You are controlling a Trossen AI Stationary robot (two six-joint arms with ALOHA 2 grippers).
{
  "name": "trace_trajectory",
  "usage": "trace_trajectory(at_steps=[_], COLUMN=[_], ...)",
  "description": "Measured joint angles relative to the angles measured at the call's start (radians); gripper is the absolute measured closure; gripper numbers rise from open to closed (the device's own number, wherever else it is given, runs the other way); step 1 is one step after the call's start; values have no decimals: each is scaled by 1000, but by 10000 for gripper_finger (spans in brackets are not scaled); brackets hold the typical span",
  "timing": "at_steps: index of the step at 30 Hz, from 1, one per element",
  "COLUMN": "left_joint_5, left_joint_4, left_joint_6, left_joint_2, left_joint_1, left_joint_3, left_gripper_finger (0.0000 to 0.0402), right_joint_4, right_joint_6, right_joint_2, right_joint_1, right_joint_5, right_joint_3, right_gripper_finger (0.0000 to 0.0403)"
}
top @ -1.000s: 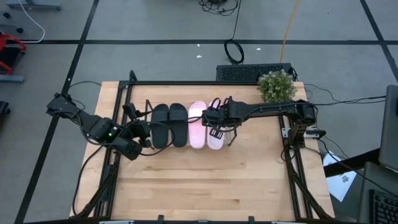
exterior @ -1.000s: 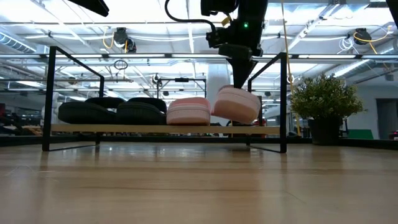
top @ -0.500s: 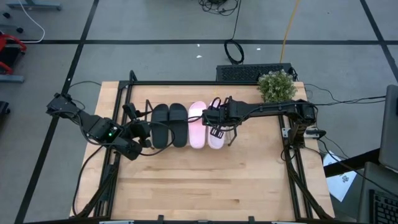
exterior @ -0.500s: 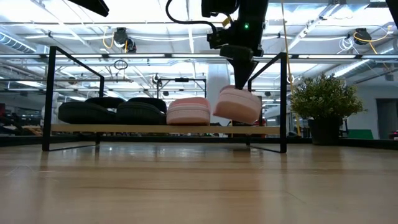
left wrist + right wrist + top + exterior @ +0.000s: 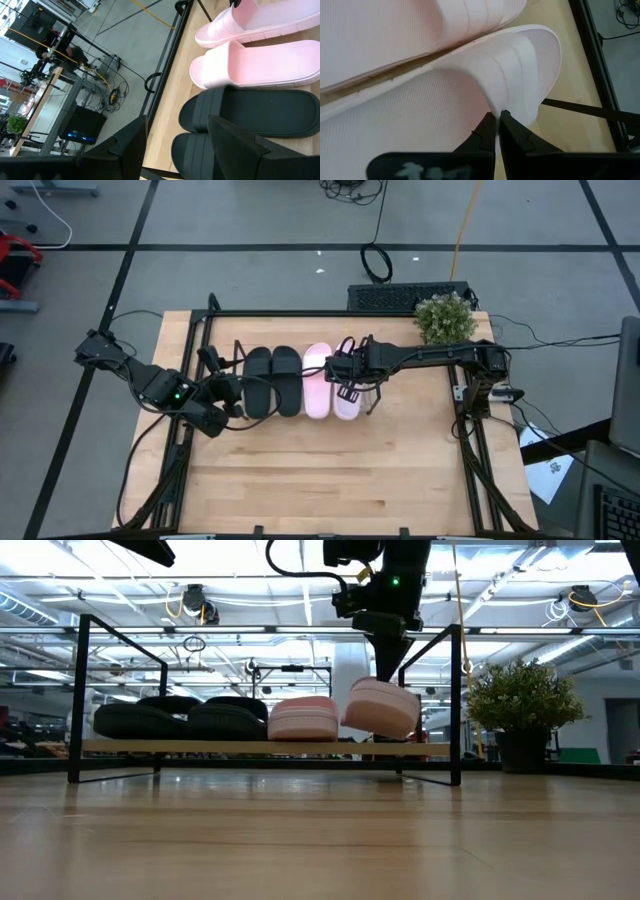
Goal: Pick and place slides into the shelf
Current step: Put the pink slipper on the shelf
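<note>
Two black slides (image 5: 272, 380) and one pale pink slide (image 5: 317, 380) lie side by side on the shelf's wooden board (image 5: 200, 747); they also show in the low view, black (image 5: 180, 720) and pink (image 5: 303, 718). My right gripper (image 5: 348, 376) hangs over the shelf's right end, shut on the second pink slide (image 5: 381, 707), which is tilted just over the board. My left gripper (image 5: 226, 390) is open and empty at the shelf's left end, beside the black slides (image 5: 260, 117). My right gripper pinches the edge of the pink slide's wide strap (image 5: 506, 102) between its two fingers (image 5: 512, 131). It comes from above, pointing down (image 5: 388, 645). The slide hangs tilted below the fingers; whether its sole touches the shelf board I cannot tell.
A potted plant (image 5: 445, 318) stands at the table's far right corner, and shows right of the shelf in the low view (image 5: 520, 705). A black keyboard-like thing (image 5: 400, 297) lies beyond the far edge. Bare wooden tabletop (image 5: 330, 470) stretches in front of the shelf.
</note>
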Motion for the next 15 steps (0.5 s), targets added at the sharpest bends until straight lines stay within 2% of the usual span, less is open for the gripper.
trace_trajectory(at_steps=[9,15], left_joint_5=[0,0], left_joint_4=[0,0], left_joint_6=[1,1], left_joint_2=[0,0], left_joint_1=[0,0], left_joint_3=[0,0], left_gripper_finger=[186,186], right_joint_4=[13,13], right_joint_6=[0,-2], right_joint_2=[2,49], right_joint_1=[0,2], right_joint_5=[-10,-29], right_joint_3=[0,2], right_gripper_finger=[403,403])
